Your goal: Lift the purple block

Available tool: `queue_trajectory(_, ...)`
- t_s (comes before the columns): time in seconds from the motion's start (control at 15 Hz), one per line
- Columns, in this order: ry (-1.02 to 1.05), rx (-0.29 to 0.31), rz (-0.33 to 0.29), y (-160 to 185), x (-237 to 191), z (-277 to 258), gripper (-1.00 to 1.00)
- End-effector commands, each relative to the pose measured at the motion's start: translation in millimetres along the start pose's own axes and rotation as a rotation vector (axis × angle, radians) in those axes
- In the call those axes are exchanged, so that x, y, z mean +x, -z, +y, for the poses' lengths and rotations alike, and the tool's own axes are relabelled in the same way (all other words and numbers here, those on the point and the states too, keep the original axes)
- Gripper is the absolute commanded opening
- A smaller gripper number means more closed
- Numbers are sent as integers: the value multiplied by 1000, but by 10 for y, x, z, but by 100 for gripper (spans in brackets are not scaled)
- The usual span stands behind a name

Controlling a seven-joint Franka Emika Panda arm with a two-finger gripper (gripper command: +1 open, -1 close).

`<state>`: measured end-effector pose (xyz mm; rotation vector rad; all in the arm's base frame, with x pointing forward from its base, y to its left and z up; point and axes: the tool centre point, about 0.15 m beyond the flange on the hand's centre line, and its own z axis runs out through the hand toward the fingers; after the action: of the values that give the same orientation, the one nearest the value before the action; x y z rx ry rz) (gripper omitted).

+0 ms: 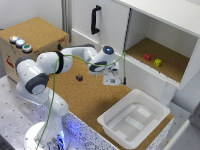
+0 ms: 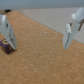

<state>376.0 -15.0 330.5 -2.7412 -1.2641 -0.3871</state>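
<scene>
The purple block [image 1: 79, 77] is a tiny dark cube resting on the cork tabletop [image 1: 90, 100]. My gripper [image 1: 112, 83] hovers over the cork, off to the exterior view's right of the block and apart from it. In the wrist view the gripper [image 2: 41, 44] is open, its two fingers [image 2: 69, 31] spread wide with only bare cork between them. The purple block [image 2: 5, 47] shows there at the picture's edge, just outside one finger and partly cut off.
A white plastic bin [image 1: 150, 107] stands on the table at the exterior view's right front. An open cabinet shelf [image 1: 170, 65] holds a small red cube [image 1: 147, 57] and a yellow-green cube [image 1: 158, 62]. A cork-topped box with buttons [image 1: 30, 37] stands at the left.
</scene>
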Motion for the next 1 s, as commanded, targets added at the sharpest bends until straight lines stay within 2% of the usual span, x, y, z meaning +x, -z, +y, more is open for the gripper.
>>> queue_trajectory(0.0, 157, -140, -147, -411, 593, -615, 100)
queue_trajectory(0.27, 346, -135, -172, -807, 823, -830, 100)
queue_trajectory(0.33, 362, -150, -205, -919, 860, -862, 100)
queue_trajectory(0.67, 525, -77, -145, -1227, 964, -965, 100)
queue_trajectory(0.93, 650, -65, -131, -1363, 945, -815, 100)
